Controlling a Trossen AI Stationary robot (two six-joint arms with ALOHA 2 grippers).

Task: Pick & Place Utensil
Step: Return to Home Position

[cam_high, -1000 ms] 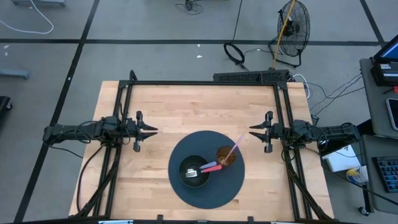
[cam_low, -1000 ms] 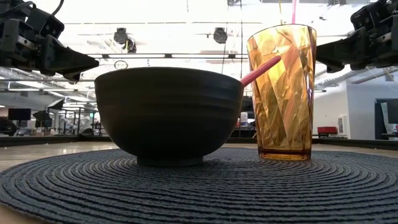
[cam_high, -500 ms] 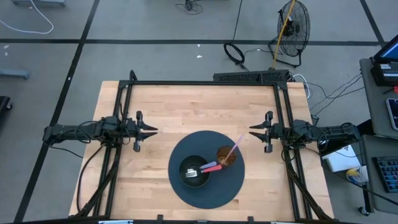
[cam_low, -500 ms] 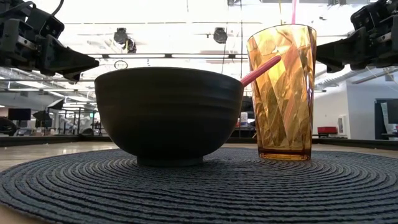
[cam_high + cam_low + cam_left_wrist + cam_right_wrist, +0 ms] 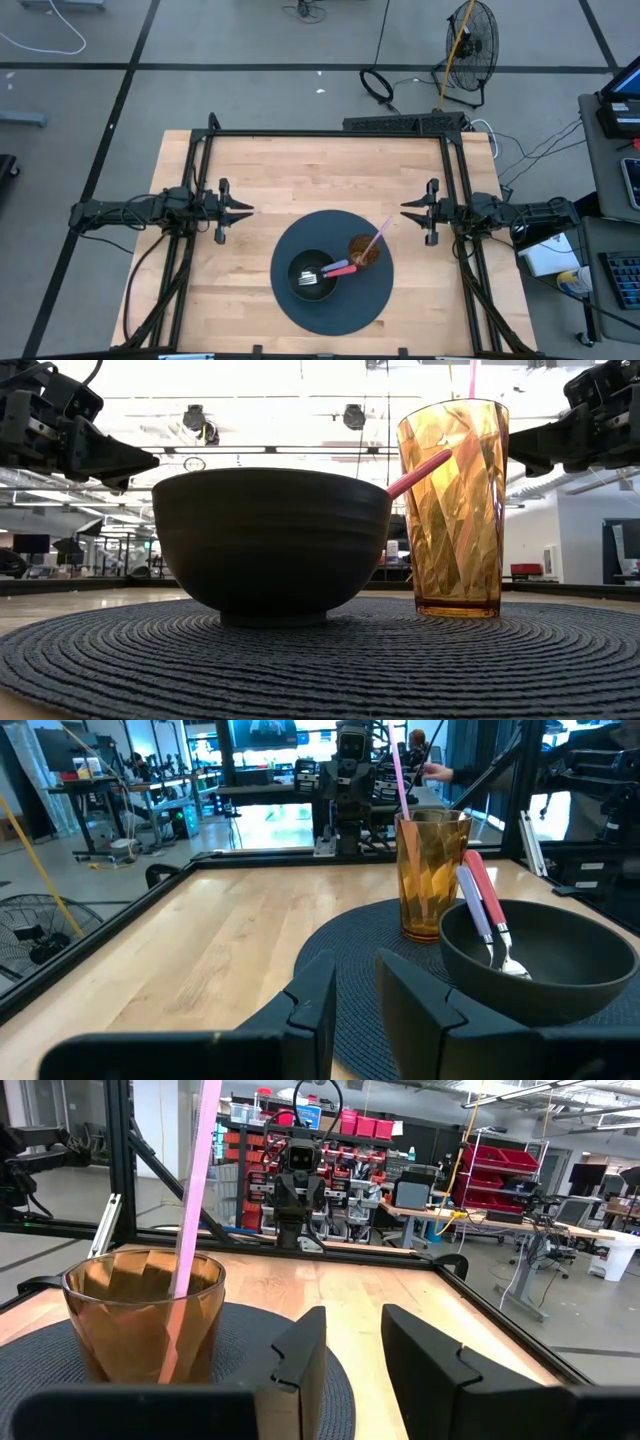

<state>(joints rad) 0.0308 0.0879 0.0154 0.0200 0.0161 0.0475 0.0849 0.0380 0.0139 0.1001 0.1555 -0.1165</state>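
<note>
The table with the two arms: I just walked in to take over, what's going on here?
Nothing is being handled. The left claw and right claw hang empty and slightly open at the table's sides, off the dark round mat. On the mat, a black bowl holds two utensils, and beside it an amber cup stands upright with a pink straw in it.

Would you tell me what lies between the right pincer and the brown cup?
In the high view: the pink straw leaning out of the brown cup, the dark mat's edge and bare table, up to the right pincer.
</note>
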